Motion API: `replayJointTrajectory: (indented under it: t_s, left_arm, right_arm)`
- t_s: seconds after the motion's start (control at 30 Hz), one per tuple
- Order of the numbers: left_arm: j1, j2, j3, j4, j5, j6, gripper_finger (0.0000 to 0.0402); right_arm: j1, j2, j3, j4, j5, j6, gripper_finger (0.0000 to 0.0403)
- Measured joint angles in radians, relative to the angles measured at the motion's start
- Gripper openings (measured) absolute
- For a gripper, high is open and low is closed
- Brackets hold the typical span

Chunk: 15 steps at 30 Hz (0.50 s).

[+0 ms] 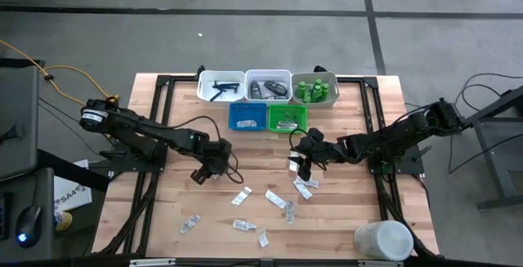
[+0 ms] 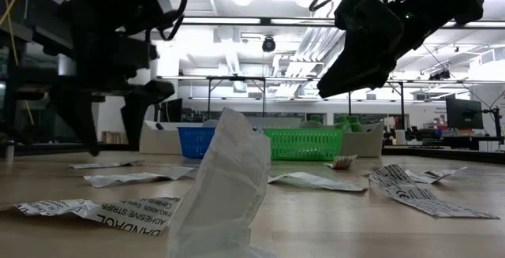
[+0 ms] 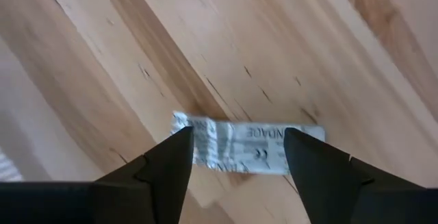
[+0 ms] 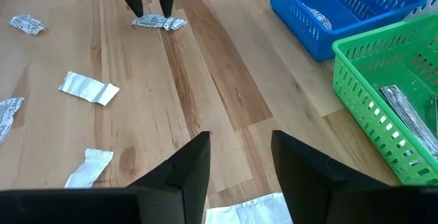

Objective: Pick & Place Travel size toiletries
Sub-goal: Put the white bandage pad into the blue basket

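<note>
Wooden table: left gripper hovers with fingers spread over a packet lying flat; it should descend squarely before pinching. Right gripper waits half-spread near the trays, empty.

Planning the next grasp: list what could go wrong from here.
1. The left gripper stands open astride a flat bandage packet lying flush on the table; the fingers may close over it without lifting it.
2. The right gripper hovers open above another white packet near the green basket; that packet is barely in view, so aim may slip.
</note>
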Motion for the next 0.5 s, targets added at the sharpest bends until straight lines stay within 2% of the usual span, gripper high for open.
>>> replayJointTrajectory:
  t_s: [0.37,0.5]
  left_arm:
    - [0.000,0.035,-0.063,0.060,0.010,-0.017,0.0227]
    - [0.000,0.037,-0.066,0.062,0.015,-0.031,0.0204]
  right_arm:
    - [0.000,0.000,0.000,0.002,0.003,0.000,0.0149]
    - [0.000,0.000,0.000,0.000,0.005,0.000,0.0149]
